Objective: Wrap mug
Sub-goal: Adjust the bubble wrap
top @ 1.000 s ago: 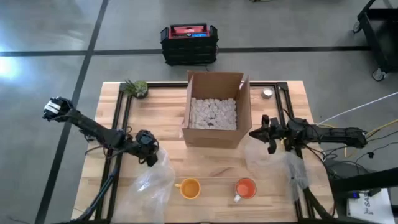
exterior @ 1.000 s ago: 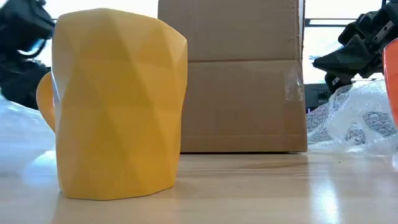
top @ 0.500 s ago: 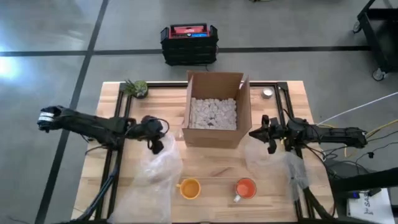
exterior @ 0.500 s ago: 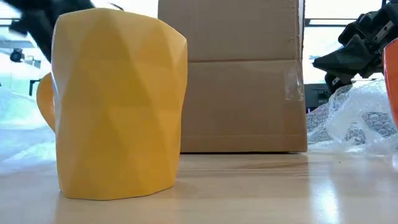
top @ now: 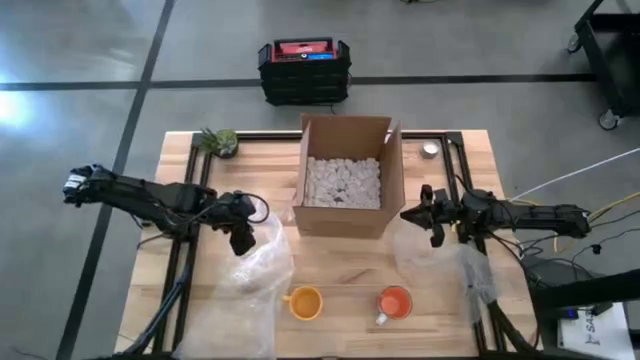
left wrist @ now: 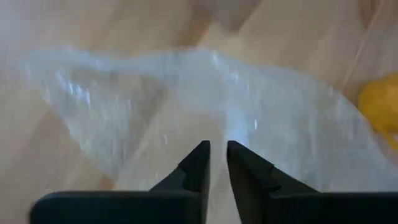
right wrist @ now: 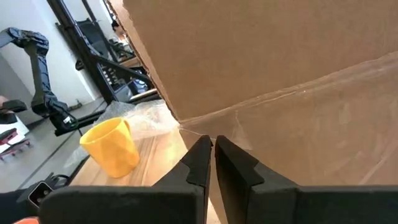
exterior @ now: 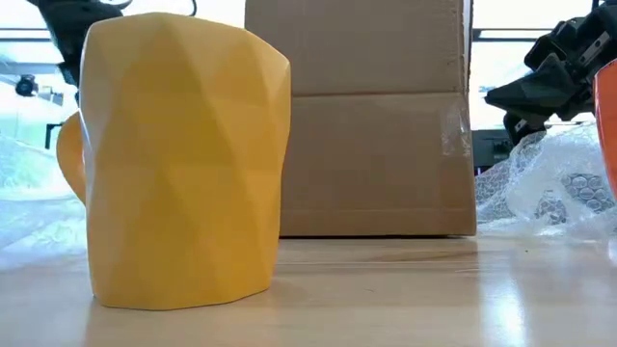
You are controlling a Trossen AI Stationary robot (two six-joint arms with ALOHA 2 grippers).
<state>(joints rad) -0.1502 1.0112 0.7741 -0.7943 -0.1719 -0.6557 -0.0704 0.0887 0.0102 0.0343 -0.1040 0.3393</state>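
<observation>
- On the desk (top: 330, 255), near side, the yellow mug (top: 304, 302) stands upright with its handle to the left; the sheet of wrap (top: 250, 285) lies just left of it, one edge touching or nearly touching the mug.
- Left tool (top: 241, 240): it sits over the far edge of the wrap, left of the box (top: 345, 185). In the left wrist view its fingers (left wrist: 198, 163) stand close together with a thin gap, and film shows between and beyond them. Judged state: empty, above the wrap, which lies loose on the desk.
- Right tool (top: 434, 222): it waits right of the box, beside a second pile of wrap (top: 430, 255); its fingers (right wrist: 200, 160) are together on nothing.
- An orange mug (top: 395, 302) stands right of the yellow one, well apart from the left tool.
- Step in hand, as judged: grasp the sheet and draw it toward the yellow mug.
- Procedure:
  - Pinch the edge of the film, not its middle, so the sheet spreads rather than bunches.
  - Carry the edge high enough to pass over the rim; a low pass is likely to tip or push the mug.
  - Move slowly; thin film slips from a light pinch and clings to itself.
  - Keep the arm clear of the box corner.
</observation>
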